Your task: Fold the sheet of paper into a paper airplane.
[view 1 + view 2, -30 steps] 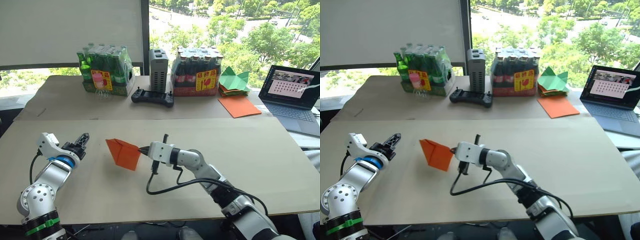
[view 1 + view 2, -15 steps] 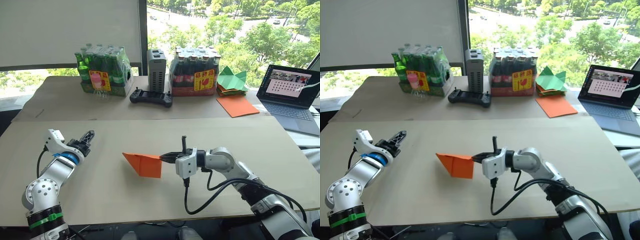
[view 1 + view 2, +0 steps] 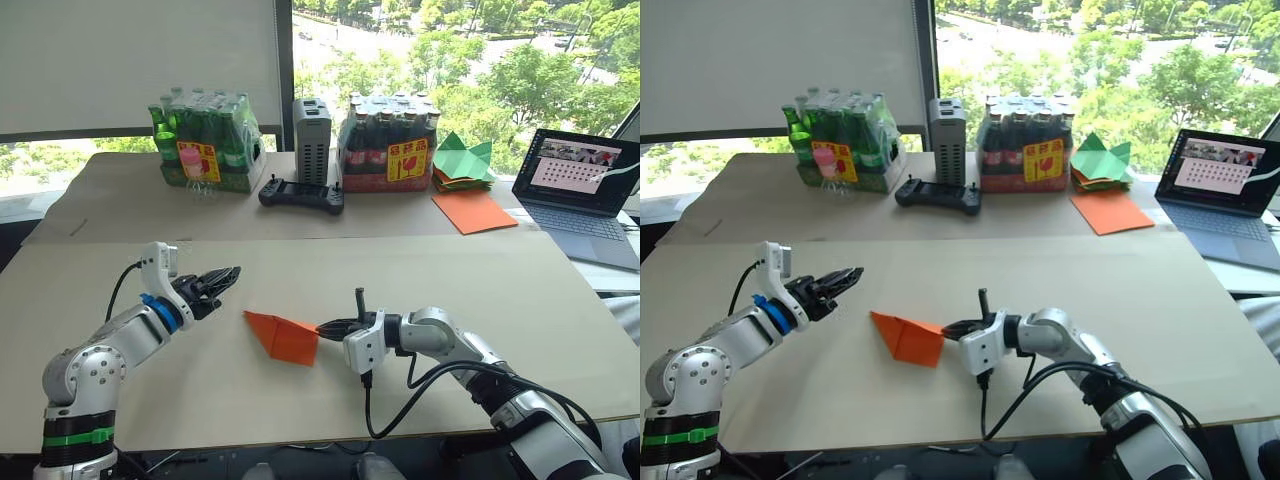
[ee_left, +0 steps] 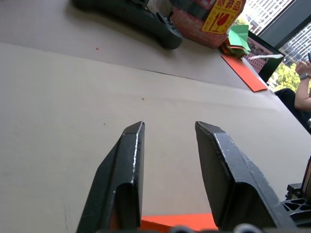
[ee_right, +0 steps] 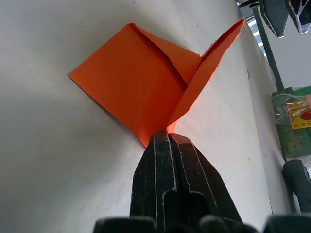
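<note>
Folded orange sheet of paper (image 3: 285,337): on the table (image 3: 520,290), near centre. Right gripper (image 3: 322,327): clamped on its right corner. Left gripper (image 3: 228,277): fingers apart, empty, just left of it.

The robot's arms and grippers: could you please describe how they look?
Both arms are silver-grey metal with rounded joints and black cables. The left arm carries a blue ring near the wrist and a green band lower down. The left gripper and right gripper each have two black tapered fingers.

Two head cameras are looking down over the bench (image 3: 500,290); wrist cameras are looking closely along each tool.
</note>
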Robot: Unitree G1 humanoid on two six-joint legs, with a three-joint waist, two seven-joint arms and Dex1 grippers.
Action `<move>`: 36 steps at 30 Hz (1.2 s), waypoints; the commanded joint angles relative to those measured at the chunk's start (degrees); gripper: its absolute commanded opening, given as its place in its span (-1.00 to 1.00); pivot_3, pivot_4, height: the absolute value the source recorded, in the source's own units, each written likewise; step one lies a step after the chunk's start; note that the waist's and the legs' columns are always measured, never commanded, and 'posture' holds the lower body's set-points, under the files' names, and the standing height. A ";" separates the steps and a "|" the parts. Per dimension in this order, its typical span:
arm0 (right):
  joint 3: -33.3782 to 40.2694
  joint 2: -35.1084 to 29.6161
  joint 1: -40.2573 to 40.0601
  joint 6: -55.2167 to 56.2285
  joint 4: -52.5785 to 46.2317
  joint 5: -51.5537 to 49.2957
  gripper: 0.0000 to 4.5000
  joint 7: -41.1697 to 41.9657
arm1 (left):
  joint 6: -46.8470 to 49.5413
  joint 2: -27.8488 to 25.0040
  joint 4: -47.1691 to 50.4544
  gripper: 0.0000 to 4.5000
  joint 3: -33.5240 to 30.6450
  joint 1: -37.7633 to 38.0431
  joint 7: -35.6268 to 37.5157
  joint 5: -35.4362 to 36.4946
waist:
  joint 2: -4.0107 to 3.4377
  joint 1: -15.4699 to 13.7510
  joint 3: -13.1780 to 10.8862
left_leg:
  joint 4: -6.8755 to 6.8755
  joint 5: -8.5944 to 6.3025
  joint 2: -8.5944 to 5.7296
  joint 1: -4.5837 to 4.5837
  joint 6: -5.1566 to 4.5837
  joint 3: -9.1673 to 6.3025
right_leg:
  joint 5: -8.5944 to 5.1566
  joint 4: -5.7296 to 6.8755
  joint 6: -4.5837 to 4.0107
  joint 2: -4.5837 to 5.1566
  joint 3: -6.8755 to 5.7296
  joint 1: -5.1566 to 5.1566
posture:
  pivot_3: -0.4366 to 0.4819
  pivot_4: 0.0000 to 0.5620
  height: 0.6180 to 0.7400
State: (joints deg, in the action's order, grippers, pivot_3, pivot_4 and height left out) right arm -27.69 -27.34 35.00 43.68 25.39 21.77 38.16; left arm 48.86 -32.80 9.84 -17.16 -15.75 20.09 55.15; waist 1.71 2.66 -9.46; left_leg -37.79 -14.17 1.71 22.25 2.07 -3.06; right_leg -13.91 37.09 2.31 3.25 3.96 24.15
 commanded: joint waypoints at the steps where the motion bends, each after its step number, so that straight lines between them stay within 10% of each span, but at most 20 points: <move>1: 0.78 0.40 0.72 1.03 -0.90 -0.52 -1.00 -0.75 | -1.84 -2.57 0.08 -0.82 1.85 -0.59 6.30 -3.16 | 0.00 0.01 0.00 | 0.00 0.00 0.00 0.00 0.00 0.01 | 0.00 0.00 0.00 0.00 0.00 0.00 | -0.05 -0.47 1.00; 15: 0.98 -1.03 -1.08 1.35 -4.27 -0.83 -1.00 -0.06 | -4.68 -7.33 -6.09 -0.99 11.77 -3.19 24.28 -15.01 | -0.01 -0.01 -0.01 | 0.00 0.00 0.00 0.01 -0.01 0.02 | 0.00 0.00 0.00 -0.01 0.00 0.01 | -0.05 -0.47 1.00; 36: -4.29 -4.65 15.14 22.41 13.52 25.80 -1.00 -21.61 | -3.25 -5.88 -6.78 -0.99 11.16 -4.94 26.90 -17.00 | -0.01 0.33 -0.01 | 0.00 0.00 0.01 0.00 -0.01 0.04 | 0.00 0.05 0.00 -0.01 0.02 0.04 | -0.05 -0.47 1.00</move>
State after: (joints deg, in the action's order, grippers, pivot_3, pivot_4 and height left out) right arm -31.60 -32.00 48.78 64.38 38.54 45.22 19.97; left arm 45.46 -38.54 1.40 -4.82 -20.34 46.49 38.01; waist 1.70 2.99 -9.47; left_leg -37.80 -14.17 1.72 22.26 2.05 -3.02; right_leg -13.91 37.14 2.31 3.25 3.98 24.20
